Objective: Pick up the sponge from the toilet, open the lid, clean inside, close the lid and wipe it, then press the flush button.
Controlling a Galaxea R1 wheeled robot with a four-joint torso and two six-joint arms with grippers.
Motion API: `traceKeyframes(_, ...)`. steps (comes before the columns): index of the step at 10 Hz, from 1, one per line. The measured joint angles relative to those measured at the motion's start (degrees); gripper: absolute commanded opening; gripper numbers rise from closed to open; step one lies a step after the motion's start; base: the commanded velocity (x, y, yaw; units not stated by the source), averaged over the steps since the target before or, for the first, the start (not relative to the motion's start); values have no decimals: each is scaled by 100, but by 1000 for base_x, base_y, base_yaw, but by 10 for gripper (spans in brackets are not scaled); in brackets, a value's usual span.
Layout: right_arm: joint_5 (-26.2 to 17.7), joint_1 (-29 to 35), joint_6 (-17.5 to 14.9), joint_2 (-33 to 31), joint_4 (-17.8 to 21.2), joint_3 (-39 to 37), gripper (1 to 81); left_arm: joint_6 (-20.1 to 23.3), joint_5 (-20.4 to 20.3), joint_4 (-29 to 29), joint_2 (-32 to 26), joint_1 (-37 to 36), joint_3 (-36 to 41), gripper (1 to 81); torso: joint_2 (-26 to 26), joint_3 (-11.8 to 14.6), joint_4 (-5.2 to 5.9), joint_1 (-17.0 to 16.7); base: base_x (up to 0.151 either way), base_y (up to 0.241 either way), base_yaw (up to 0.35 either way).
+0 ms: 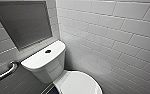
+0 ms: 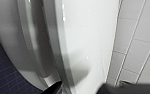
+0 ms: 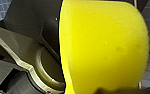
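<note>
The white toilet [image 1: 49,68] stands against the tiled wall, and its oval lid [image 1: 77,83] lies shut over the bowl. The round dark flush button [image 1: 48,51] sits in the middle of the flat tank top. In the right wrist view the bright yellow sponge [image 3: 103,45] is very close, with my right gripper [image 3: 108,90] shut on it. My left gripper [image 2: 91,90] is open just beside the edge of the lid [image 2: 91,37], its dark fingertips [image 2: 53,88] spread apart and holding nothing.
A metal grab bar [image 1: 6,72] runs along the wall left of the tank. A framed grey panel [image 1: 23,22] hangs above it. White tiled walls [image 1: 116,37] close in behind and to the right. Dark floor tiles [image 2: 6,75] lie beside the bowl.
</note>
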Motion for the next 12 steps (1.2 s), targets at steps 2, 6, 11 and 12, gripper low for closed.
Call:
traceKeyframes(2, 6, 0, 0, -1, 0, 5, 10, 2, -28, -7, -122, -17, 204, 811, 0, -2, 0, 2, 0, 0, 0)
traceKeyframes(6, 67, -2, 0, 2, 2, 11, 10, -66, -286, -61, -411, -26, 640, 811, 0, -2, 0, 2, 0, 0, 0)
traceKeyframes(11, 83, -4, 2, 5, 9, 11, 10, -936, -692, -471, -819, -83, 1161, 811, 0, -2, 0, 2, 0, 0, 0)
traceKeyframes(12, 87, -4, 0, 5, 9, 11, 10, -1061, -695, -521, -836, -94, 1185, 811, 0, -2, 0, 2, 0, 0, 0)
